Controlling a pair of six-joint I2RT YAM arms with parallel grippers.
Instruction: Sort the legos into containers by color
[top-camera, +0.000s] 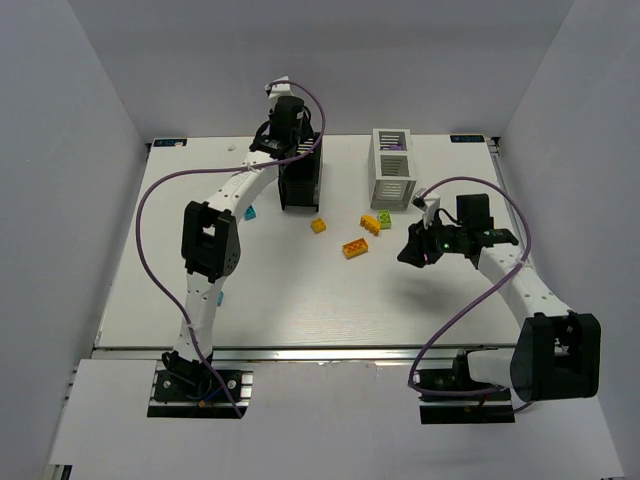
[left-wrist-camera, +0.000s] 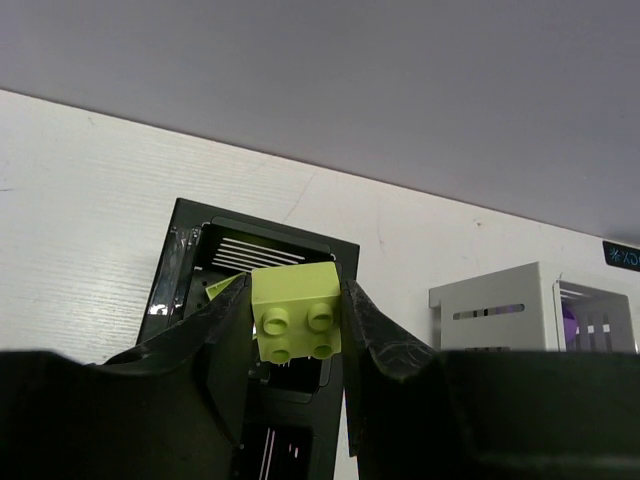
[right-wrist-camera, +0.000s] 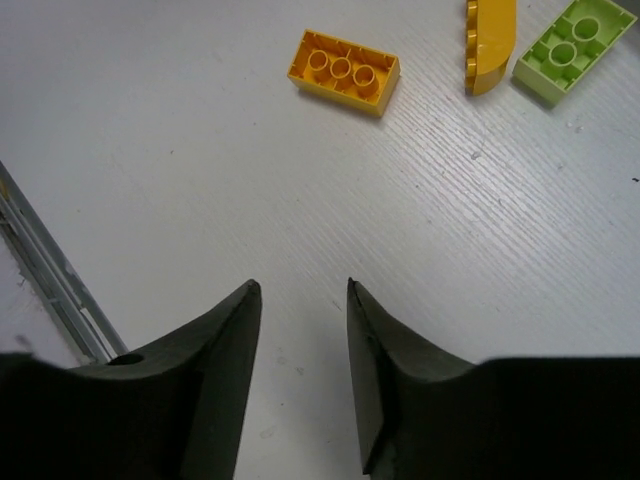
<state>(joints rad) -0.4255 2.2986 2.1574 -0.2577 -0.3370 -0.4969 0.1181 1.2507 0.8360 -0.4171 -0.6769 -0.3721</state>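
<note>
The left pincer is closed on a lime brick, one finger on each side, studs facing the wrist camera. The brick hangs just above the open top of the black box, and from the wrist view it seems to be over the near part of the opening, close to the rim.

To do this step well, I think the brick should first go a little more toward the middle of the opening and a little lower. The jaws should then open fully in one move. If it is let go near the rim, it could hit the edge and bounce out onto the table.

The left arm is stretched far forward, with its wrist bent down over the box. The white box stands well apart to the right.

The right arm is folded at the elbow. The right pincer hangs low over bare table, half open and holding nothing. An orange brick lies ahead of it, not yet between the fingers.
</note>
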